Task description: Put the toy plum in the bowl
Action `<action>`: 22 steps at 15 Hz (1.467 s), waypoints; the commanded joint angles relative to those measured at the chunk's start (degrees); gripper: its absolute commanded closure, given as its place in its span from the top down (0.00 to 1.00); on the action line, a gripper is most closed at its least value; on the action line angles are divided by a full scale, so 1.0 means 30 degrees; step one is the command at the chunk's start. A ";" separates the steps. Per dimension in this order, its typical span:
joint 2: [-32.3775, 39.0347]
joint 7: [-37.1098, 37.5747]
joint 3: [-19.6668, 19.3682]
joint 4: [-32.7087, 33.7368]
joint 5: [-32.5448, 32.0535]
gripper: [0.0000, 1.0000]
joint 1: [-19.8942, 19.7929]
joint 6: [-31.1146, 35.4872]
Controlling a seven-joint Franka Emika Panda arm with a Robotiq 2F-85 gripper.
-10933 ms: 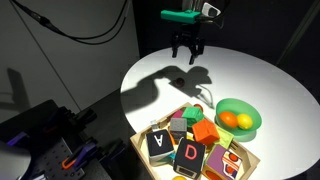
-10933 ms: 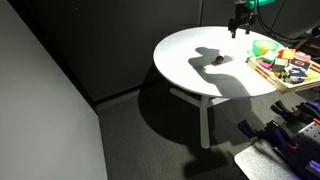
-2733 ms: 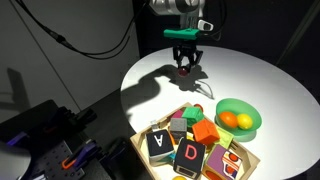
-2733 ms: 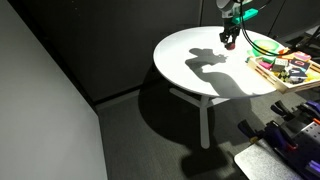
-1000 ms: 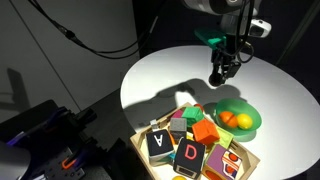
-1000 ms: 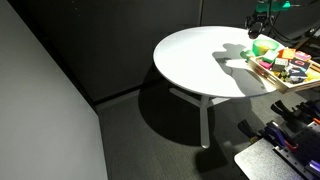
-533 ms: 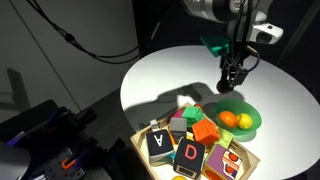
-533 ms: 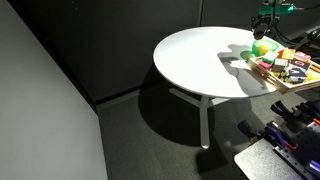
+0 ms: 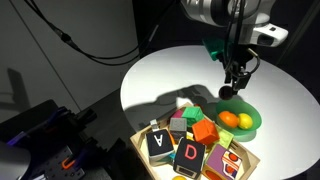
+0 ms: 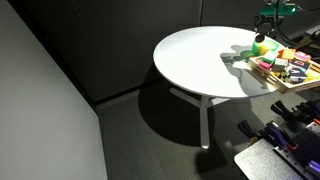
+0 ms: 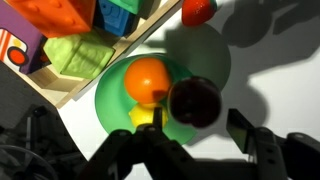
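The toy plum (image 11: pixel 195 102), a dark maroon ball, hangs over the rim of the green bowl (image 11: pixel 112 100). It sits between my gripper's (image 11: pixel 198 122) fingers. It lies against one finger, and a clear gap separates it from the other finger (image 11: pixel 240 128). The jaws stand well open. In an exterior view the gripper (image 9: pixel 230 88) hovers just above the far-left rim of the bowl (image 9: pixel 240 118), with the plum (image 9: pixel 227 92) at its tips. In the other exterior view the gripper (image 10: pixel 262 37) is above the bowl (image 10: pixel 265 47).
An orange ball (image 11: pixel 147 78) and a yellow ball (image 11: pixel 143 117) lie in the bowl. The wooden tray (image 9: pixel 146 157) of letter blocks stands right beside the bowl. A red toy (image 11: pixel 197 10) lies on the white round table (image 9: pixel 160 85).
The gripper has come down a little towards the bowl's rim with the plum. Its jaws have parted, and a gap now shows beside the plum.
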 commanded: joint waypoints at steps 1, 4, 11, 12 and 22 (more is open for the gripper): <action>-0.0933 0.0556 -0.0211 -0.1203 -0.0261 0.98 0.0341 0.0485; -0.1143 0.0284 -0.0111 -0.1455 -0.0349 1.00 0.0465 0.0676; -0.1485 -0.1216 0.0434 -0.1578 -0.1309 1.00 0.1564 0.0467; -0.1556 -0.1574 0.0582 -0.1566 -0.1453 1.00 0.1684 0.0245; -0.3272 -0.6507 0.2345 -0.2132 -0.1731 1.00 0.1915 -0.5011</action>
